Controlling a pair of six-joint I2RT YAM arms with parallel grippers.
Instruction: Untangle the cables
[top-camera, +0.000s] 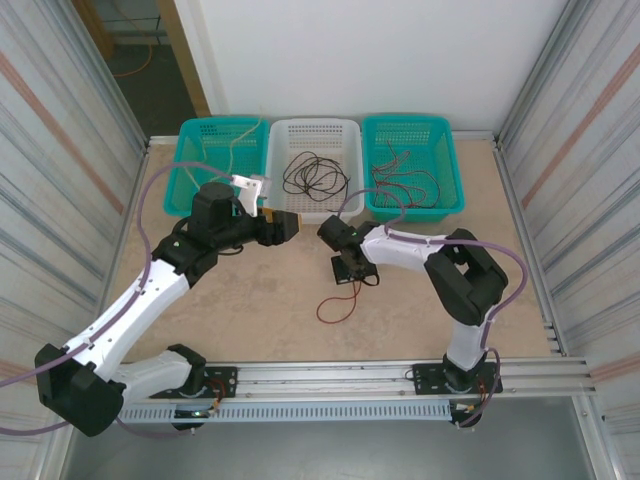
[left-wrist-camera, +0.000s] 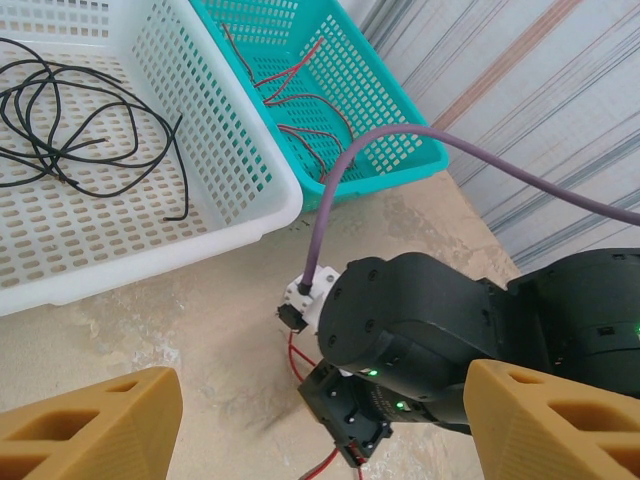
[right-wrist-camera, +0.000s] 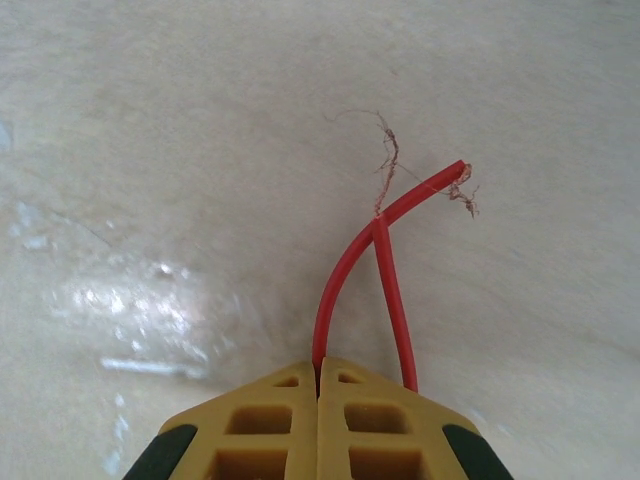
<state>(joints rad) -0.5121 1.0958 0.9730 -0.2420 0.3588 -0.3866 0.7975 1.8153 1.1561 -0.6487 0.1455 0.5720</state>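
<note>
A red cable (top-camera: 335, 305) lies looped on the table in front of the right arm. My right gripper (top-camera: 352, 272) points down at it and is shut on one strand of the red cable (right-wrist-camera: 345, 275), pinched between the yellow fingertips (right-wrist-camera: 318, 365). A second red strand runs beside the right finger, and both end in frayed copper. My left gripper (top-camera: 290, 226) hovers open near the white basket, holding nothing. In its wrist view the left gripper (left-wrist-camera: 320, 430) frames the right arm's wrist (left-wrist-camera: 400, 330) and a piece of red cable (left-wrist-camera: 293, 360) below it.
Three baskets line the back edge: a teal one (top-camera: 215, 160) with pale cables, a white one (top-camera: 315, 165) with black cables (left-wrist-camera: 70, 120), and a teal one (top-camera: 410, 165) with red and dark cables (left-wrist-camera: 300, 100). Corrugated walls close both sides.
</note>
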